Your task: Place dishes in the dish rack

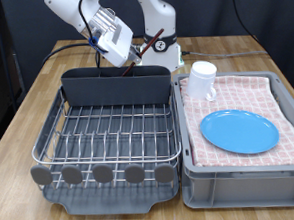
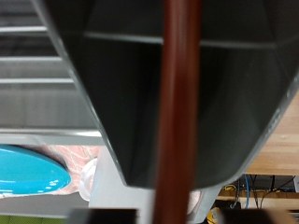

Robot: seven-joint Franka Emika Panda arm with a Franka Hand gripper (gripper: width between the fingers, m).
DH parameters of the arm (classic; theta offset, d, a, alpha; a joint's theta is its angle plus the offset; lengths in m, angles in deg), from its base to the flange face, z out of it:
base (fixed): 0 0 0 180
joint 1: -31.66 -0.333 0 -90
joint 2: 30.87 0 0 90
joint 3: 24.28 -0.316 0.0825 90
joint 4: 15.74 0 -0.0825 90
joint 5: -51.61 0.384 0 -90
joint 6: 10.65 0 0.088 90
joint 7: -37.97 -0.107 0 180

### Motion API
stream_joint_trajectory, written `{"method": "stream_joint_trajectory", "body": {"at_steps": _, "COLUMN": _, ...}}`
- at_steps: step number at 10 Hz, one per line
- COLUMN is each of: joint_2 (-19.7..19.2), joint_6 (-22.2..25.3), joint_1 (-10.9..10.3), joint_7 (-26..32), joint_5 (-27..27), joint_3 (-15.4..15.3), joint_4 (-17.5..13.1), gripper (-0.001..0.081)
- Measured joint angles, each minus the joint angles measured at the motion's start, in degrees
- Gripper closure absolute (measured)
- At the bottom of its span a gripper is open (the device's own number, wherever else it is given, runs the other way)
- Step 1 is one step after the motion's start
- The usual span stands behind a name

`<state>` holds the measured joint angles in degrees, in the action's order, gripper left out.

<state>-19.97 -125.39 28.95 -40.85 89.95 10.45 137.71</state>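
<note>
My gripper (image 1: 136, 60) hangs over the dark grey utensil caddy (image 1: 117, 85) at the back of the silver wire dish rack (image 1: 108, 132). It is shut on the reddish-brown wooden spoon (image 2: 177, 112), which in the wrist view runs as a long bar down into the caddy's open compartment (image 2: 131, 103). The finger tips show dark at the bottom edge there. The white mug (image 1: 202, 80) and the blue plate (image 1: 240, 131) lie on the pink checked cloth in the grey crate (image 1: 241, 179) at the exterior view's right. An edge of the plate also shows in the wrist view (image 2: 33, 173).
The rack's wire bed holds nothing. The rack and the crate stand side by side on a wooden table (image 1: 45, 86). The robot base (image 1: 163, 39) stands behind the caddy. Dark floor lies beyond the table's edge at the exterior view's left.
</note>
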Motion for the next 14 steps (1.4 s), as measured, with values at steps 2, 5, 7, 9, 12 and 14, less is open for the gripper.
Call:
{"method": "stream_joint_trajectory", "body": {"at_steps": 2, "joint_2": -0.01, "joint_6": -0.51, "joint_1": 0.00, "joint_7": 0.00, "joint_5": -0.10, "joint_3": -0.03, "joint_4": 0.00, "gripper": 0.0444}}
{"method": "stream_joint_trajectory", "body": {"at_steps": 5, "joint_2": 0.14, "joint_6": -2.95, "joint_1": 0.06, "joint_7": -2.35, "joint_5": -2.54, "joint_3": -1.24, "joint_4": -0.02, "gripper": 0.0264}}
{"method": "stream_joint_trajectory", "body": {"at_steps": 7, "joint_2": 0.91, "joint_6": -6.07, "joint_1": 0.26, "joint_7": -8.04, "joint_5": -7.21, "joint_3": -3.62, "joint_4": -0.04, "gripper": 0.0088}}
{"method": "stream_joint_trajectory", "body": {"at_steps": 9, "joint_2": 2.64, "joint_6": -9.24, "joint_1": 0.48, "joint_7": -15.15, "joint_5": -11.55, "joint_3": -6.62, "joint_4": 0.03, "gripper": 0.0008}}
{"method": "stream_joint_trajectory", "body": {"at_steps": 12, "joint_2": 6.34, "joint_6": -11.47, "joint_1": 1.05, "joint_7": -25.10, "joint_5": -17.21, "joint_3": -11.31, "joint_4": 0.26, "gripper": 0.0004}}
{"method": "stream_joint_trajectory", "body": {"at_steps": 14, "joint_2": 9.10, "joint_6": -11.36, "joint_1": 1.52, "joint_7": -31.18, "joint_5": -20.53, "joint_3": -14.23, "joint_4": 0.29, "gripper": 0.0004}}
